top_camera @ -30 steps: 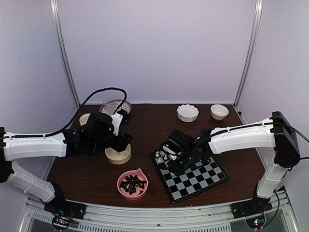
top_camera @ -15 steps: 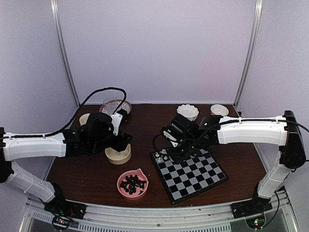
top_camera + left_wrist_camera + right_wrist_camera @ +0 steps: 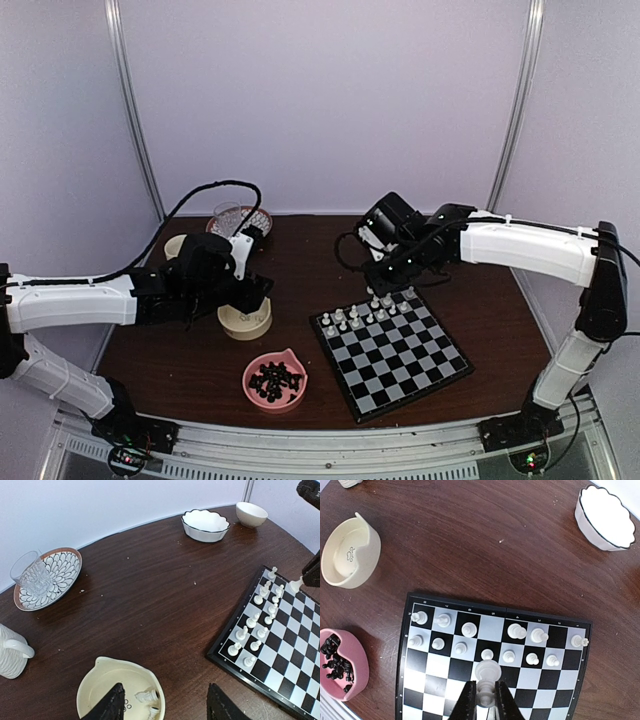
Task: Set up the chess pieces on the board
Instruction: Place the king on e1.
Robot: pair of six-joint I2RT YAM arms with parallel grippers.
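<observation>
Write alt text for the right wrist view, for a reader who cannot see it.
The right pincer grips a white piece over a board whose top two rows are partly filled with white pieces. On the dark table sit a cream bowl, a pink bowl of black pieces and an empty white bowl.

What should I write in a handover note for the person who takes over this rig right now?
The right gripper is shut on a white piece, held above the board.
The left gripper is open and empty, over the cream bowl, which holds a few spare white pieces.
Done: two white rows stand along the board's far edge, with some gaps.
Left: place the held piece and fill the gaps. The black pieces all lie in the pink bowl, none set.
</observation>
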